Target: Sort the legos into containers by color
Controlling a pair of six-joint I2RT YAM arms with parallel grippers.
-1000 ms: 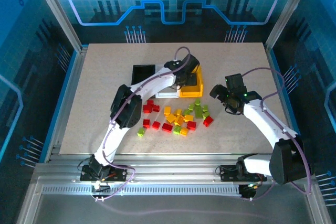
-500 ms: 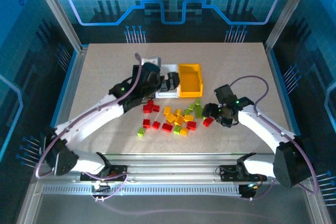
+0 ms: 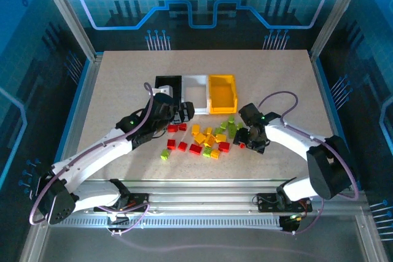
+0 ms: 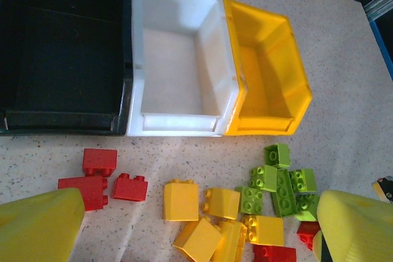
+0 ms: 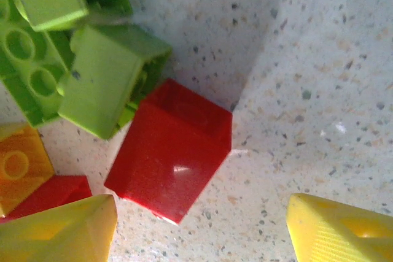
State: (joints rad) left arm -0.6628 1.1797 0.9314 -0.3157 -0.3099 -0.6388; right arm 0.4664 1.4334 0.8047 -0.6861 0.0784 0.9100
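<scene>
You are at the picking step of the sort. The right fingers (image 3: 247, 138) are hanging low over a red brick (image 5: 172, 159) at the right-hand edge of the pile. They are standing apart, one tip on each side of it, and neither is plainly pressing on it yet. That brick is lying on the desk (image 5: 319, 78), touching or just beside a couple of green bricks (image 5: 101, 84). I judge your next move is calling for a squeeze squarely across the red one alone, then a straight lift toward a bin. Watch that the near tip is not catching the green neighbour or the yellow brick (image 5: 21, 167) beside it. The left fingers (image 3: 186, 112) are spread wide and holding nothing, hovering over the back left of the bricks (image 3: 206, 137), just in front of the three bins. The black bin (image 4: 67, 121), the white bin (image 4: 175, 124) and the yellow bin (image 4: 298, 99) are sitting in a row, sides touching. All three are looking empty as far as their floors are showing, so nearly all of the sorting is lying ahead. Which bin is meant for red I cannot tell.
</scene>
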